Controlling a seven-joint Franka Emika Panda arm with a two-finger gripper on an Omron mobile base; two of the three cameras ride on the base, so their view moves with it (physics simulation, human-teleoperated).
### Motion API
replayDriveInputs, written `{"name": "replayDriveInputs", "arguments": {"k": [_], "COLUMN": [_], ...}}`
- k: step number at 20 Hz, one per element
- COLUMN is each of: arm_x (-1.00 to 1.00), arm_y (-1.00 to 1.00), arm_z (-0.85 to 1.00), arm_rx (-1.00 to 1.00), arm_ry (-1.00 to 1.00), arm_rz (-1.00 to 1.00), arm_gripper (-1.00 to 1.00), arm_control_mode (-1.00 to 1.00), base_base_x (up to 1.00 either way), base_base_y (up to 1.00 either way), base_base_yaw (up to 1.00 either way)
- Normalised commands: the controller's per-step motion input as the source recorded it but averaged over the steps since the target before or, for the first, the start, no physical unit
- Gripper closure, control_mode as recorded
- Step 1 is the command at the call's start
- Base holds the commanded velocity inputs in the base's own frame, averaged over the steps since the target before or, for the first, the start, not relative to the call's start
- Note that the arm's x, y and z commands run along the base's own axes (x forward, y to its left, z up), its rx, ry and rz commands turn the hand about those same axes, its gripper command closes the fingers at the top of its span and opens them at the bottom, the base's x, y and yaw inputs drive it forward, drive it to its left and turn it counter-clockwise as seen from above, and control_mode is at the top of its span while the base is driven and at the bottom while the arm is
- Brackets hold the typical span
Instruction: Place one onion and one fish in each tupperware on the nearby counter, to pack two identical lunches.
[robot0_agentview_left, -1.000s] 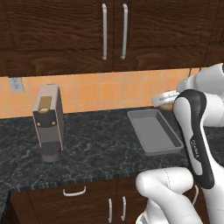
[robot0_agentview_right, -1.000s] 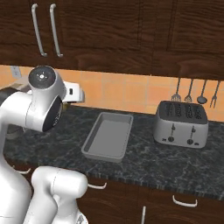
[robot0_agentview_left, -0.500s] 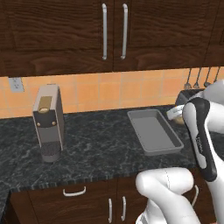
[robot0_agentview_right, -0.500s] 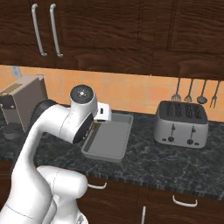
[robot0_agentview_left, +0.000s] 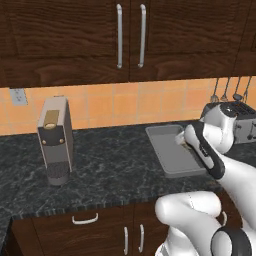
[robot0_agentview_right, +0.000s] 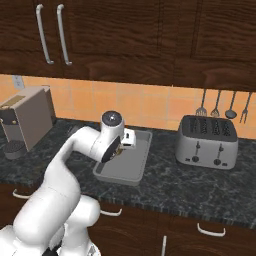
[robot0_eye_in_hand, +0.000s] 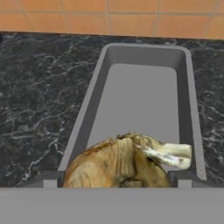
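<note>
Papery brown onion (robot0_eye_in_hand: 124, 162) w/ pale stalk, seemingly clamped in wide-set jaws, over smooth grey slope-walled tupperware (robot0_eye_in_hand: 87, 105).

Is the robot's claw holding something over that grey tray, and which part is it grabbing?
Yes, the claw holds the onion by its round brown body, with the pale stalk end sticking out sideways, above the near end of the tupperware.

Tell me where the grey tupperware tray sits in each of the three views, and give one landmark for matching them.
Left base view: the tupperware tray lies right of centre on the counter, partly behind the arm.
Right base view: the tray is at centre, left of the toaster.
Hand view: the tray runs up the middle.
Shared landmark: the orange tile backsplash behind it.
</note>
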Motion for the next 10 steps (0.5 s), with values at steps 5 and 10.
{"name": "replayDriveInputs", "arguments": {"k": [5,10], "arm_x": [0.86,0.66], "arm_y": [0.00,-0.01], "arm_z": [-0.54,-0.31], "arm_rx": [0.00,0.00], "arm_ry": [0.00,0.06], "arm_rz": [0.00,0.00], "arm_gripper": [1.00,1.00], "arm_control_mode": [-1.00,-1.00], "base_base_x": [0.00,0.00], "base_base_y": [0.00,0.00], "base_base_yaw": [0.00,0.00]}}
